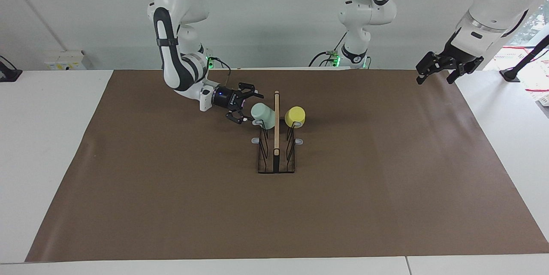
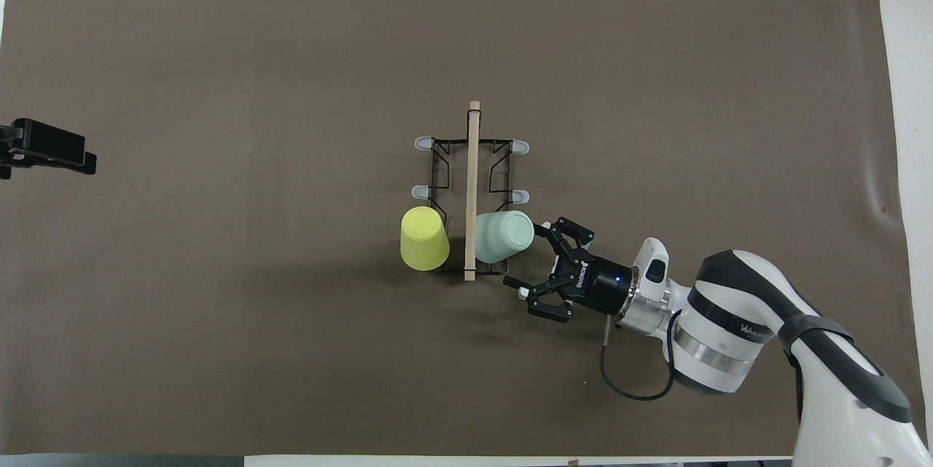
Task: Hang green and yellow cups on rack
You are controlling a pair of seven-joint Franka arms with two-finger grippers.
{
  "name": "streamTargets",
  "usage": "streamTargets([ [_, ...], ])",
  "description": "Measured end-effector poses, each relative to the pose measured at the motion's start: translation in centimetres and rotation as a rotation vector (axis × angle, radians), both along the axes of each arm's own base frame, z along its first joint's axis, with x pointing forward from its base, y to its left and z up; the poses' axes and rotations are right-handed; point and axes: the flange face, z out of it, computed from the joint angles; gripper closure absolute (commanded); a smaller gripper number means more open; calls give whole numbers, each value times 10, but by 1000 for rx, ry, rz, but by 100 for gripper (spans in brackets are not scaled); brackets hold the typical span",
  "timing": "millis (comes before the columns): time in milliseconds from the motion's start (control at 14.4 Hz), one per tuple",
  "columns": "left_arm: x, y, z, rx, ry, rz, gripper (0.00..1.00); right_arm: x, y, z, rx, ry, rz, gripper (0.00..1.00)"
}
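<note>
Right gripper point(image 1: 245, 105) is sitting just beside the green cup point(image 1: 263, 116), fingers spread wide and not holding anything, right next to the cup's bottom end. That cup is hanging on a prong of the rack point(image 1: 276, 155) at the end nearest the robots, on the right arm's side of the wooden top bar point(image 1: 276, 122). Yellow cup point(image 1: 295, 116) hangs on the matching prong on the left arm's side. Left gripper point(image 1: 436, 71) waits open and empty over the brown mat's point(image 1: 171, 206) edge.
</note>
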Motion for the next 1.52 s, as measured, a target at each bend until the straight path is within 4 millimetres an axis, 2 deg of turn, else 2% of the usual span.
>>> streamTargets([
  [69,0,1,0,0,1,2,0,14,-19,9,-10,-9,30,0],
  [208,0,5,-1,0,2,9,0,38,-78,26,-33,-5,87,0],
  [416,0,8,-3,0,7,14,0,49,-165,43,-87,13,143,0],
  [554,0,10,-4,7,8,14,0,64,-206,64,-187,33,220,0],
  [693,0,11,-3,26,5,11,0,93,-233,106,-341,86,294,0],
  [831,0,11,-3,30,4,9,0,118,-243,156,-509,182,345,0],
  [900,0,10,-3,30,4,5,0,125,-244,176,-590,238,368,0],
  [1108,-1,10,-3,30,3,-22,0,139,-250,223,-842,392,355,0],
  [1316,-1,8,-3,29,3,-33,0,155,-230,276,-1044,543,221,0],
  [1524,-1,9,-3,30,3,-33,0,156,-214,321,-1165,696,83,0],
])
